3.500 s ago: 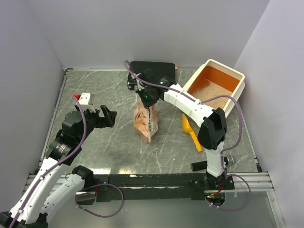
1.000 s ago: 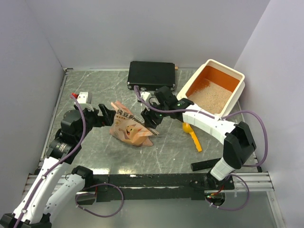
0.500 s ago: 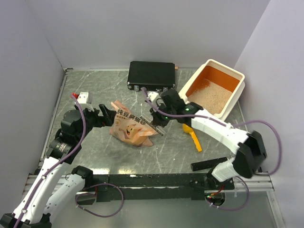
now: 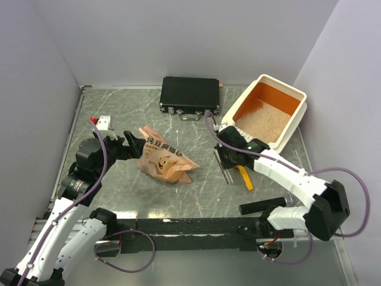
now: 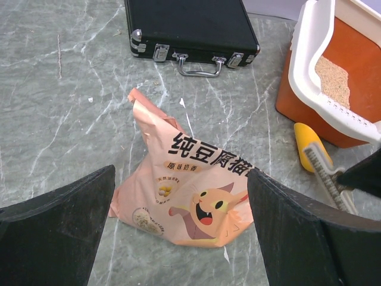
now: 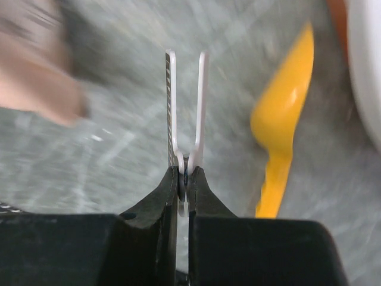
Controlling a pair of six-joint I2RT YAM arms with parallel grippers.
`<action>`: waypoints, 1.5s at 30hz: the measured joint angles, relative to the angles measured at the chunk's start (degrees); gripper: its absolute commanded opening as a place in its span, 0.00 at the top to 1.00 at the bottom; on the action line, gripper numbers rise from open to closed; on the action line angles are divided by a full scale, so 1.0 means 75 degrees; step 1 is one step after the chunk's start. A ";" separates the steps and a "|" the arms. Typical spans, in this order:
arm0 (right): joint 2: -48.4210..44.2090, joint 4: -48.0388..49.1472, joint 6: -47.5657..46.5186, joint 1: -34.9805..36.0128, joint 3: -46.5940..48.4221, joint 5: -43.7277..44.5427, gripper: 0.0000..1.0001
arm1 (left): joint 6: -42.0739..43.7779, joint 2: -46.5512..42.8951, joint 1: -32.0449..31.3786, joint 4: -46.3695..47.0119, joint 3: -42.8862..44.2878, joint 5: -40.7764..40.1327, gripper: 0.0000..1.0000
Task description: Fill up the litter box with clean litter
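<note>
The litter box [image 4: 240,105] stands at the back right, cream rim, orange inside, with beige clean litter [image 4: 262,123] covering its near part. It also shows in the left wrist view [image 5: 311,71] with litter [image 5: 333,80]. My right gripper [image 4: 225,162] is shut on a white toothed bag clip [image 6: 186,106], held low over the table just left of the yellow scoop [image 4: 241,170]. The orange printed bag [image 4: 161,159] lies crumpled on the table. My left gripper [image 4: 128,144] is open and empty at the bag's left side; the bag [image 5: 184,185] lies ahead of and below its fingers [image 5: 65,226].
A flat black case [image 4: 190,94] lies at the back centre, also in the left wrist view [image 5: 187,27]. The scoop [image 6: 280,131] lies right of the clip, near the litter box's slotted end. A small white and red object [image 4: 103,122] sits at the left. Walls enclose three sides.
My right gripper has let the bag down onto the table and moved right, away from it toward the scoop, carrying the white clip. The left arm has stayed still.
</note>
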 measured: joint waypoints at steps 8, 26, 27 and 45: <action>0.1259 -0.0632 0.1384 -0.0152 -0.0615 0.0799 1.00 | 0.0003 -0.0015 0.0000 -0.0006 0.0000 -0.0006 0.03; 0.1518 -0.0251 0.2104 -0.0146 -0.1134 0.0822 0.44 | 0.0006 -0.0012 0.0000 -0.0003 -0.0003 -0.0006 0.03; 0.1440 -0.0385 0.2090 -0.0073 -0.1090 0.0854 0.43 | 0.0006 -0.0012 0.0000 0.0000 -0.0006 -0.0006 0.03; -0.0026 0.1230 0.0804 0.0189 0.0312 -0.1999 0.15 | -0.0490 0.1445 0.0041 -0.0568 0.1297 -0.0443 0.03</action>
